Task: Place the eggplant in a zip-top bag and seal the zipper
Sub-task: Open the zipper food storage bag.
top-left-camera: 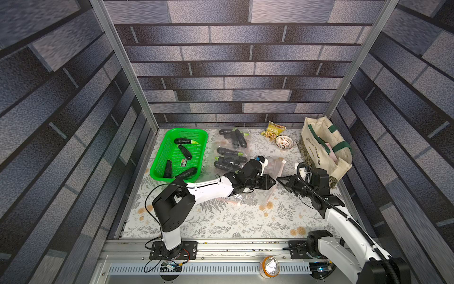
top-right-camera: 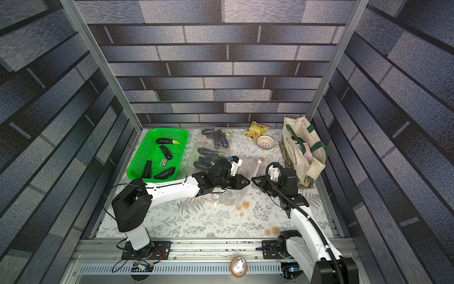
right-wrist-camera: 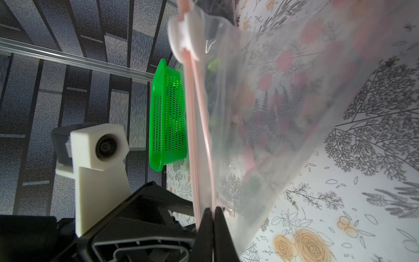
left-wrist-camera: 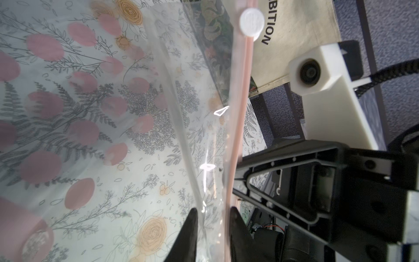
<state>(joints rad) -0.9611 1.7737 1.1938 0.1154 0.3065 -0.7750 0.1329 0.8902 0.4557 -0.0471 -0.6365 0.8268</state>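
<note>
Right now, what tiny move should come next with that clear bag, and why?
Probably the left tool closes on the bag, at the side of the mouth its open jaws straddle. The right tool pinches one pink zipper strip, and the bag looks empty.

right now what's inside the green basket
Four eggplants and a small printed tag lie in the green basket. Whatever is under the eggplants is covered.

basket label (top-left-camera: pixel 183 162) unreadable | tote bag (left-wrist-camera: pixel 294 34) lettering cropped | bag slider (right-wrist-camera: pixel 180 40) blurred
</note>
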